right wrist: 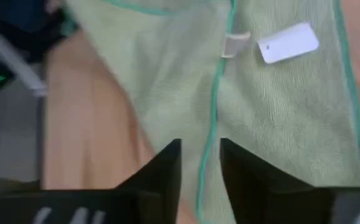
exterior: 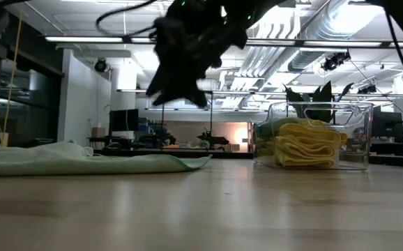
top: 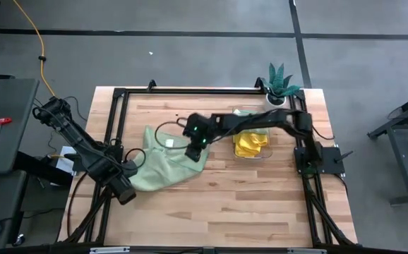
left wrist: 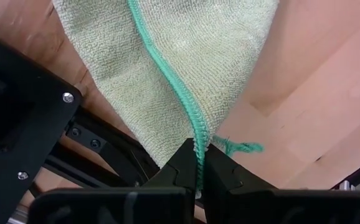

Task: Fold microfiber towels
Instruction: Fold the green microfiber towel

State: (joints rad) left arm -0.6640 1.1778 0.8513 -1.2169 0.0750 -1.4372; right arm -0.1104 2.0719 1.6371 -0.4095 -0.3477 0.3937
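Note:
A pale sage green microfiber towel [top: 163, 169] with a teal hem lies spread on the wooden table, its near-left corner raised off the boards [exterior: 83, 162]. My left gripper [top: 124, 192] is shut on its near-left corner at the table's left side. My right gripper [top: 193, 149] hovers open above the towel's right part, clear of the cloth [exterior: 180, 87]. In the right wrist view its fingers [right wrist: 167, 168] stand to either side of a hem line, and a white tag [right wrist: 289, 42] shows farther along. Folded yellow towels [exterior: 306, 146] sit in a clear container. My left gripper pinches the towel's corner at its teal stitched hem [left wrist: 198, 146] between the two shut fingers. The fingers come from above, pointing down. The cloth fans out from the fingers onto the table. One layer or several, I cannot tell.
The clear container [exterior: 360, 132] stands on the table right of the towel. A small potted plant [top: 282, 83] is at the far right corner. Black frame rails [top: 116, 134] run along the table's sides, one right beside my left gripper. Bare wood lies toward the near edge.

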